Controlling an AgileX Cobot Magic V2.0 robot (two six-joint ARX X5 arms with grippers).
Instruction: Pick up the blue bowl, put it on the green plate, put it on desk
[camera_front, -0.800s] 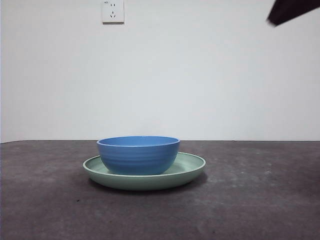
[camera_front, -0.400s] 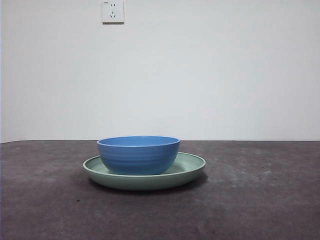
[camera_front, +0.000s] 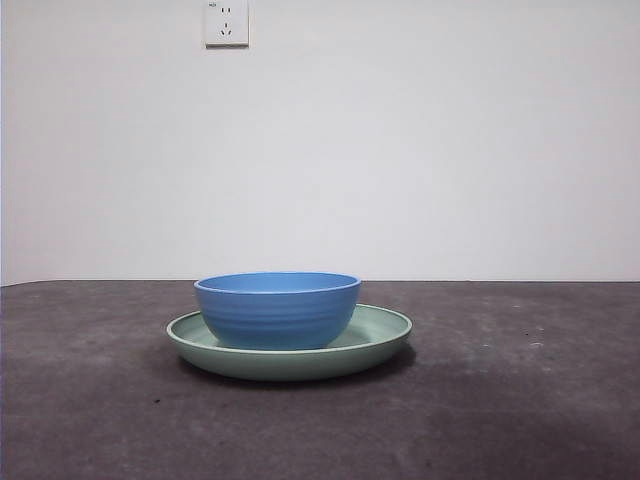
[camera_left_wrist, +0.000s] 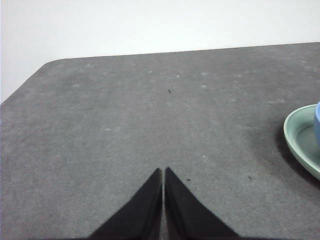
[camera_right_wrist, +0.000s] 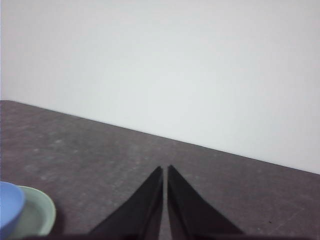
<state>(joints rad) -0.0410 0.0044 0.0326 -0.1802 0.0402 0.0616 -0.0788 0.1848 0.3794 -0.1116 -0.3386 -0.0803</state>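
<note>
The blue bowl (camera_front: 277, 310) stands upright inside the green plate (camera_front: 385, 335), which rests on the dark desk (camera_front: 520, 400) near the middle of the front view. Neither arm shows in the front view. In the left wrist view my left gripper (camera_left_wrist: 163, 171) is shut and empty above bare desk (camera_left_wrist: 125, 120), with the plate's rim (camera_left_wrist: 295, 140) and a sliver of the bowl (camera_left_wrist: 317, 120) off to one side. My right gripper (camera_right_wrist: 165, 169) is also shut and empty, away from the bowl (camera_right_wrist: 10, 205) and plate (camera_right_wrist: 42, 215) seen at the picture's corner.
A white wall with a power socket (camera_front: 226, 22) stands behind the desk. The desk's rounded far corner (camera_left_wrist: 47, 65) shows in the left wrist view.
A black arm tip at the front view's top right corner one second ago has left the picture. Bowl and plate have not moved.
</note>
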